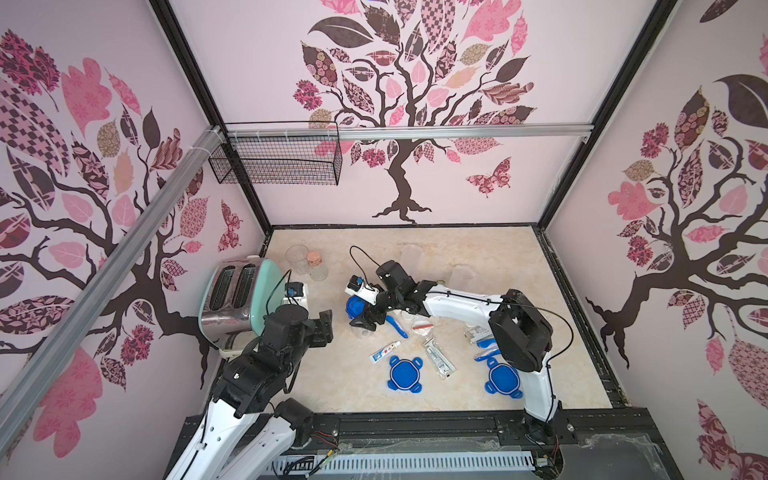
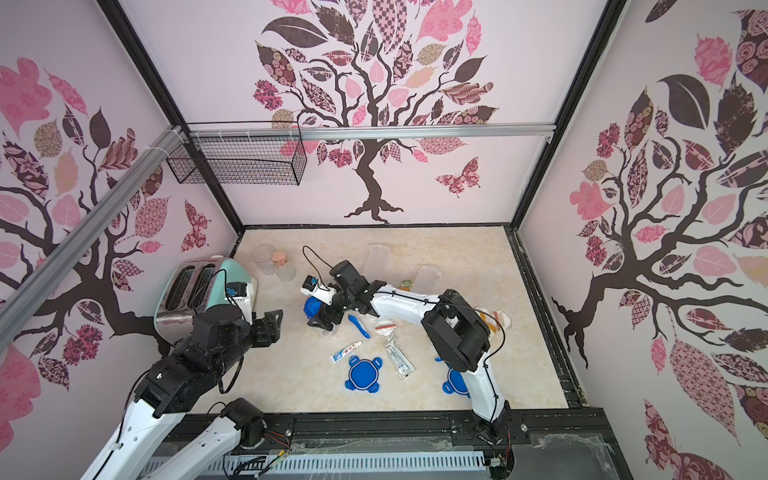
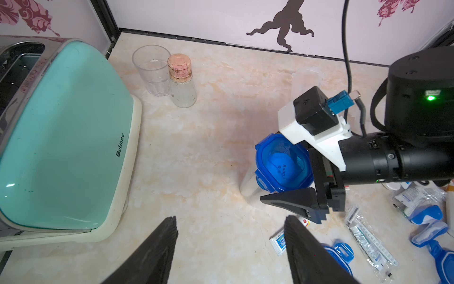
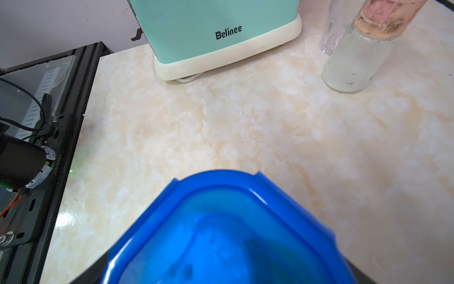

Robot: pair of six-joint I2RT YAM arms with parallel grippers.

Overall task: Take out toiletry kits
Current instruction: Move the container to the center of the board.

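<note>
Left wrist view shows us the right gripper [image 3: 270, 177] astride the blue-lidded clear plastic canister [image 3: 247, 184], grip uncertain, toiletry kit [image 3: 282, 168] inside; our empty, wide-open left gripper [image 3: 231, 218] waits at its eight o'clock.

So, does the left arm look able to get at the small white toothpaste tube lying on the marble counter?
Probably yes. The left gripper hangs open, and the small white toothpaste tube lies flat on bare counter just beyond it, with nothing in between.
</note>
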